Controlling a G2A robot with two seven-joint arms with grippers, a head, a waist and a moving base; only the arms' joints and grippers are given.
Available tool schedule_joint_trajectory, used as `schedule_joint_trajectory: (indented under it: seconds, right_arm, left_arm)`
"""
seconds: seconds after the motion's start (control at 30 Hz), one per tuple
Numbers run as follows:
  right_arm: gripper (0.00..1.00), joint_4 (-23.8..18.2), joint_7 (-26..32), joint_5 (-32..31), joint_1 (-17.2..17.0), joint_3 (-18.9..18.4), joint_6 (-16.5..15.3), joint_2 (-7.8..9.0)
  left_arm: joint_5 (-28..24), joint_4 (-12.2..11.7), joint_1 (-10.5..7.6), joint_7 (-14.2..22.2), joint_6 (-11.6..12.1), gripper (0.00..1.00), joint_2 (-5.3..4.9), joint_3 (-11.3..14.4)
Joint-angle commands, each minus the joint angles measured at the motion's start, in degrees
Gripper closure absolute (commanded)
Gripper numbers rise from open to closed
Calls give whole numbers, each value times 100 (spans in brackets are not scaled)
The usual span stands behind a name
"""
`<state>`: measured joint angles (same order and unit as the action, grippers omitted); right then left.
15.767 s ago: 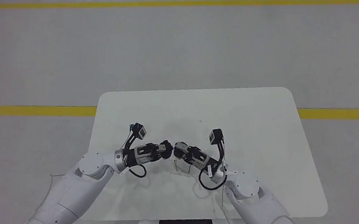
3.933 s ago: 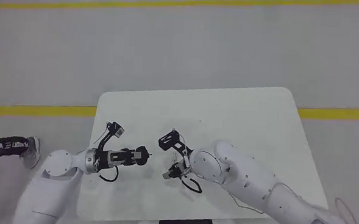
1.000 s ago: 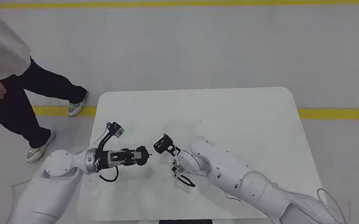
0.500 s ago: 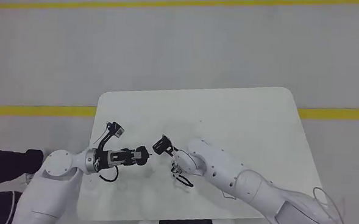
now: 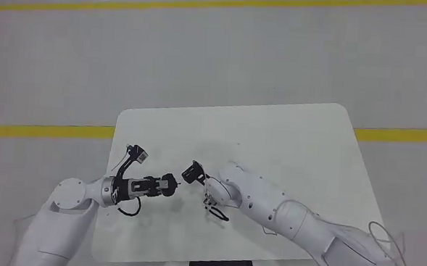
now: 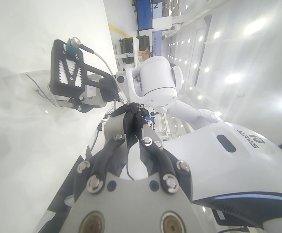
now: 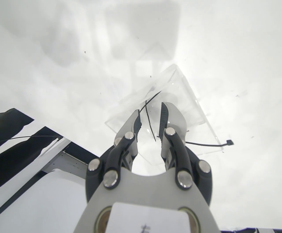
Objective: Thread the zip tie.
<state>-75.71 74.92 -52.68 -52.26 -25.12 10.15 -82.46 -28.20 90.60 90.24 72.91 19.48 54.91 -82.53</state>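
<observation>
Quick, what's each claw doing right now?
Left gripper: shut; anything pinched cannot be told.
Right gripper: open, over a zip tie.

Hardly any print is coming through legibly. A pale blue board (image 6: 145,12) in the hall behind is carrying lettering that can't be made out. A white label (image 7: 143,220) behind the right hand (image 7: 150,108) is showing one cropped mark.

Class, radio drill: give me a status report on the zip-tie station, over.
Left gripper shut. Right gripper open over clear tray, black zip tie between its fingers. Second tie lies across tray rim.
</observation>
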Motion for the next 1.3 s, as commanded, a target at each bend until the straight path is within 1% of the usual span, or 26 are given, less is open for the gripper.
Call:
schedule_joint_trajectory:
  seconds: [0.0, 0.13, 0.47, 0.73, 1.0, 1.13, 1.27]
  right_arm:
    - [80, 35, 3, -15, 7, -3, -8, -19]
    - [81, 110, 10, -58, 22, -7, -29, -58]
    - [89, 178, 30, -155, 40, -54, -53, -141]
    - [87, 179, 110, -234, -2, -113, -99, -173]
    - [80, 126, 229, -284, -33, -148, -248, -199]
    - [80, 156, 276, -340, -42, -144, -287, -219]
    - [81, 230, 299, -446, -46, -119, -241, -252]
  left_arm:
    - [0, 0, 0, 0, 0, 100, 0, 0]
    - [0, 0, 0, 0, 0, 100, 0, 0]
    - [0, 0, 0, 0, 0, 100, 0, 0]
    - [0, 0, 0, 0, 0, 100, 0, 0]
    - [0, 0, 0, 0, 0, 100, 0, 0]
    - [0, 0, 0, 0, 0, 100, 0, 0]
    - [0, 0, 0, 0, 0, 100, 0, 0]
